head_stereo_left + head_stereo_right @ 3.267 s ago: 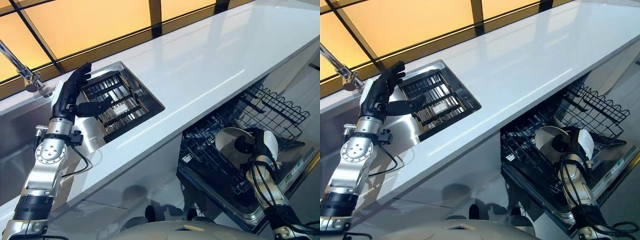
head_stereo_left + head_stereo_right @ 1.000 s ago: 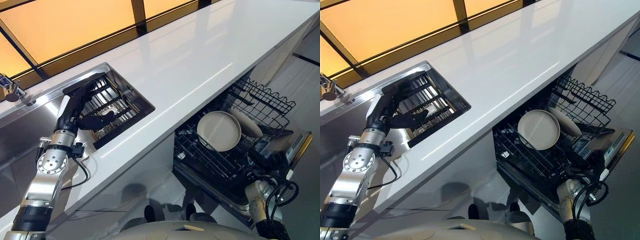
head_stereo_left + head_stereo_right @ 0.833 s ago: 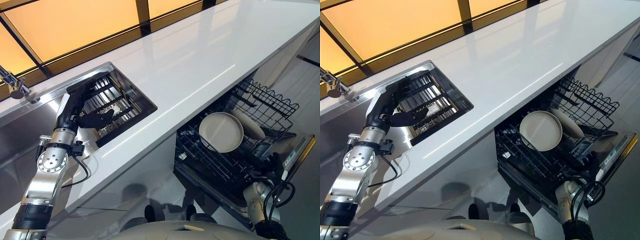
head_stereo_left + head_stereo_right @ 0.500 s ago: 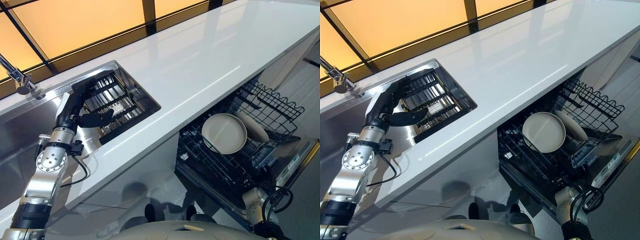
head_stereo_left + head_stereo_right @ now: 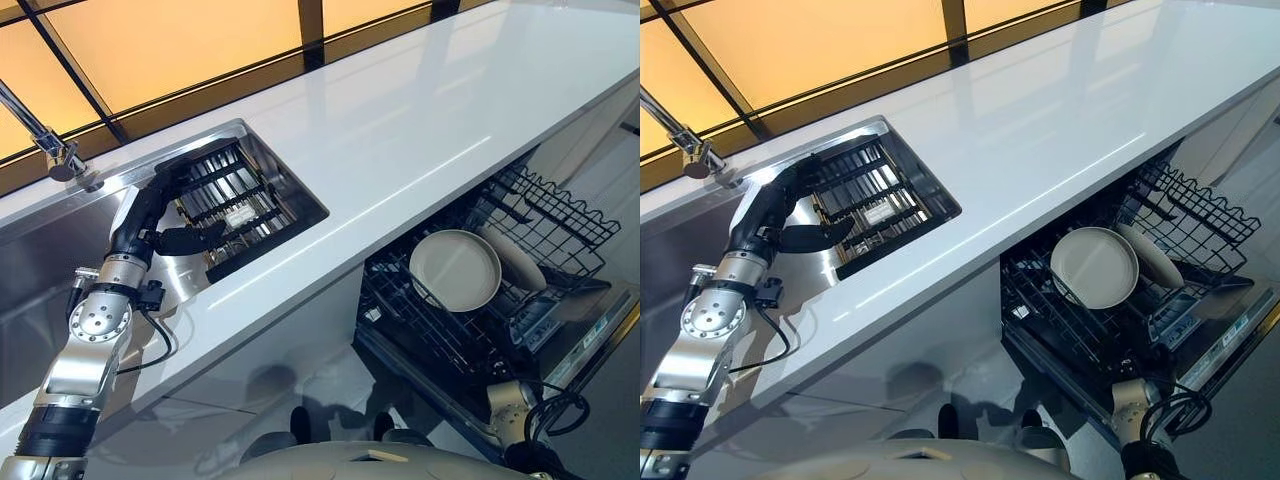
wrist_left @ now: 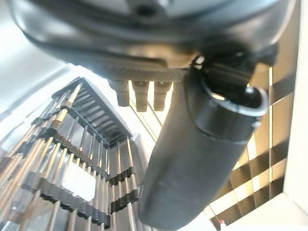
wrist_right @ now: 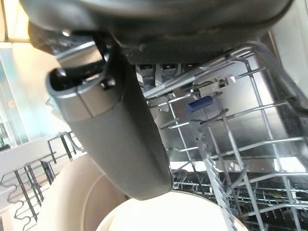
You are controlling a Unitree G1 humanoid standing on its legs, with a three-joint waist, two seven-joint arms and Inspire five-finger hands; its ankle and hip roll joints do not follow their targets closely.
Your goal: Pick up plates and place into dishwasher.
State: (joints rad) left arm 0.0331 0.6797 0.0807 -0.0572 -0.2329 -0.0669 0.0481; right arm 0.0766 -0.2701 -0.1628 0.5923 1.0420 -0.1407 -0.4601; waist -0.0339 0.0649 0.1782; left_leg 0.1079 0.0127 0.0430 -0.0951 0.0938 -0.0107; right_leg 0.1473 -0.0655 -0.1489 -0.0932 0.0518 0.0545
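Two cream plates stand on edge in the pulled-out lower dishwasher rack [image 5: 560,215]: a round one [image 5: 455,270] facing me and a second [image 5: 520,258] just behind it. My right hand [image 7: 120,139] hangs low beside the rack, thumb straight, holding nothing. Both plates' rims [image 7: 159,211] lie just past its thumb. My right forearm [image 5: 508,400] shows below the dishwasher door. My left hand [image 5: 150,210] reaches over the dark slatted rack [image 5: 240,200] set in the sink. Its fingers are bent loosely toward the slats, its thumb [image 6: 192,159] sticks out, and it is empty.
A long white counter [image 5: 400,130] runs above the dishwasher. The steel sink [image 5: 40,260] with its faucet [image 5: 45,140] lies at the left under an orange-lit window. The open dishwasher door [image 5: 590,340] juts out at lower right.
My right hand has let go of the round plate, which now stands in the rack, and has dropped low. My left hand has moved down toward the sink rack. The camera has shifted.
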